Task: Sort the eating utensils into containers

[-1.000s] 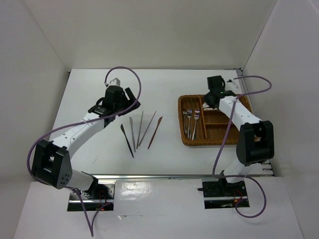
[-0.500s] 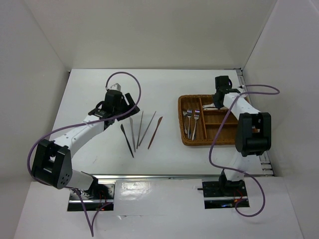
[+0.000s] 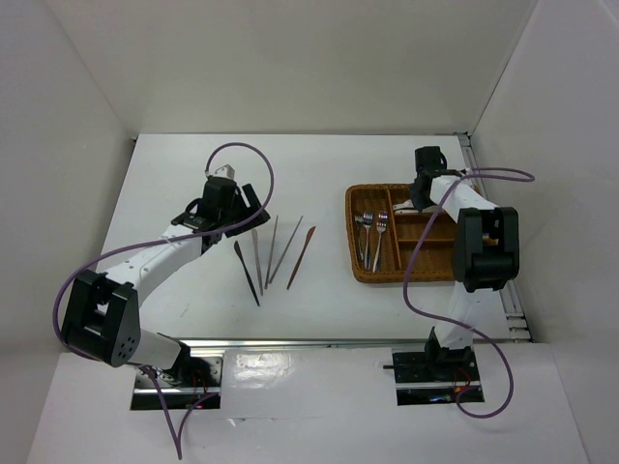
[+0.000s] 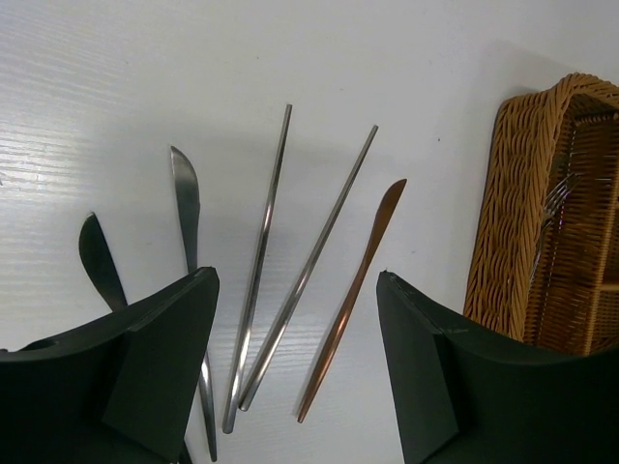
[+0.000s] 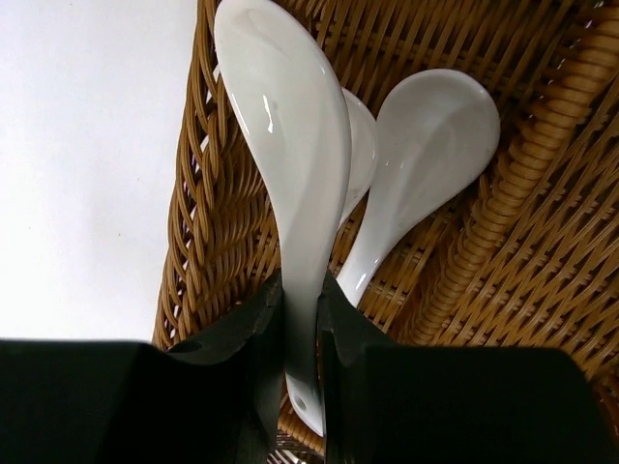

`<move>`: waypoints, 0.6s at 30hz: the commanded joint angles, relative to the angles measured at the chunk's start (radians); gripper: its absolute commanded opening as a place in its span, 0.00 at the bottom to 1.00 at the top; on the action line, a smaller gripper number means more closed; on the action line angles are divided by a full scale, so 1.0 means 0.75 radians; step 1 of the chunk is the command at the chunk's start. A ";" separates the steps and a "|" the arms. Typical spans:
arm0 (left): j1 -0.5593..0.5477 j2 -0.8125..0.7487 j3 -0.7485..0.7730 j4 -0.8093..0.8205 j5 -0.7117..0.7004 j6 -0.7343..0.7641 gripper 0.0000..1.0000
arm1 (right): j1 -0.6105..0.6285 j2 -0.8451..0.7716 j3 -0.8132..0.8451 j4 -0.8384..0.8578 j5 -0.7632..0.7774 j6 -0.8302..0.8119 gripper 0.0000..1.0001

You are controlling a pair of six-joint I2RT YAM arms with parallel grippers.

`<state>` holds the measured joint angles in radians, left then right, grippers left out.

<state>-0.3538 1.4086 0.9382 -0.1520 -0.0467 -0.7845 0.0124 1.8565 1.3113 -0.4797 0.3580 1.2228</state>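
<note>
The wicker tray [image 3: 350, 232] sits at the right, with forks [image 3: 372, 237] lying in a left compartment. My right gripper [image 3: 419, 198] hangs over its back compartment, shut on the handle of a white spoon [image 5: 285, 145]; the grip [image 5: 302, 290] is just above the woven wall [image 5: 193, 242]. Two more white spoons [image 5: 435, 145] lie in that compartment. Several thin sticks rest on the table: a dark one [image 4: 100, 261], a silver one [image 4: 186, 203], two grey ones [image 4: 266, 242] and a copper-brown one [image 4: 363, 280]. My left gripper [image 4: 295, 280] is open over their far ends, holding nothing.
White walls enclose the table on three sides. The tray's left wall [image 4: 513, 213] stands just right of the brown stick. Purple cables loop above both arms [image 3: 242, 155]. The sticks fan out at mid-table [image 3: 276, 251].
The right arm has folded back, its elbow lifting toward the tray's right side, with the spoon still gripped over the back compartment. The left gripper has edged slightly nearer the sticks.
</note>
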 commanded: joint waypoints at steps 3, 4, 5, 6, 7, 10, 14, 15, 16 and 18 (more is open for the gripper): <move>0.010 0.008 0.025 0.029 0.003 0.050 0.80 | -0.008 0.010 0.068 0.030 -0.003 0.026 0.24; 0.010 0.008 0.025 0.029 0.003 0.050 0.80 | -0.008 0.010 0.068 0.030 -0.003 0.026 0.27; 0.010 0.008 0.025 0.029 0.003 0.050 0.80 | -0.008 0.010 0.068 0.030 -0.003 0.026 0.33; 0.010 0.008 0.025 0.029 0.003 0.050 0.80 | -0.008 0.010 0.068 0.030 -0.017 0.026 0.37; 0.010 0.008 0.025 0.029 0.003 0.050 0.80 | -0.008 0.010 0.068 0.030 -0.029 0.014 0.39; 0.022 0.008 0.025 0.029 0.003 0.064 0.80 | -0.008 0.010 0.068 0.030 -0.042 0.002 0.49; 0.022 0.008 0.011 0.017 0.003 0.103 0.80 | -0.008 -0.017 0.068 -0.002 -0.066 -0.045 0.52; 0.022 0.008 0.011 0.017 0.015 0.119 0.80 | -0.008 -0.037 0.068 -0.015 -0.066 -0.057 0.52; 0.022 0.008 0.011 0.029 0.015 0.154 0.80 | -0.008 -0.053 0.068 -0.027 -0.080 -0.104 0.52; 0.022 0.008 0.011 0.015 0.015 0.185 0.80 | -0.008 -0.125 0.039 0.017 -0.125 -0.186 0.52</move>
<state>-0.3428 1.4105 0.9382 -0.1539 -0.0448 -0.7082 0.0124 1.8545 1.3220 -0.4801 0.2901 1.1694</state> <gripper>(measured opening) 0.803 0.518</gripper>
